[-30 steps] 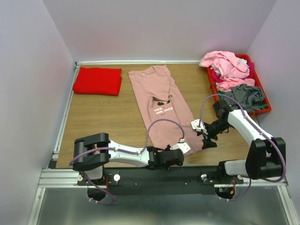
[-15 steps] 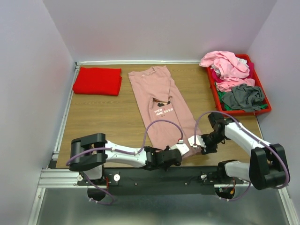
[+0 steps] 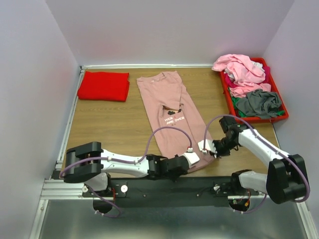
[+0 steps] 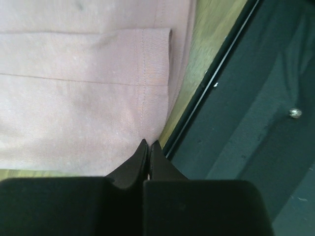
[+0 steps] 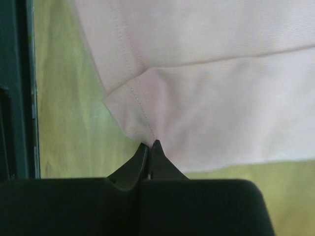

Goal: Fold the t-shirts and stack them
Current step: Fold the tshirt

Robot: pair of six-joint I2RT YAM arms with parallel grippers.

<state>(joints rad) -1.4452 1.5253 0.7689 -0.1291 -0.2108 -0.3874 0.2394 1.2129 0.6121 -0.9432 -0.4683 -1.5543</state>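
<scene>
Pink shirt [image 3: 172,112] lies lengthwise mid-table [image 3: 114,124] as a long narrow strip, sides already folded in, neck at the far end and hem [image 5: 140,115] at the near edge. Step in hand, I'd say: grabbing the hem for the end-over-end fold. Left gripper [image 4: 148,147] is pinched tight at the hem's near corner, right by the table edge. Right gripper [image 5: 149,146] is pinched tight at the other hem corner. Both look clamped on the pink shirt, with no gap between the tips. Next move probably calls for lifting both corners together and carrying them up toward the neck, level so the strip doesn't skew, then on to the stack. Red shirt [image 3: 103,85] sits folded at the far left, well apart, likely the stack base. A pile [image 3: 239,69] of pink and grey shirts waits in the bin [image 3: 259,119] at the far right. Hard to make out: the fabric actually between the pads, since the tips cover it in both wrist views. How many layers each pinch caught, can't tell. From above, the gripper bodies and cables hide the hem. The print is too small to read, and the lower shirts in the bin are buried.
</scene>
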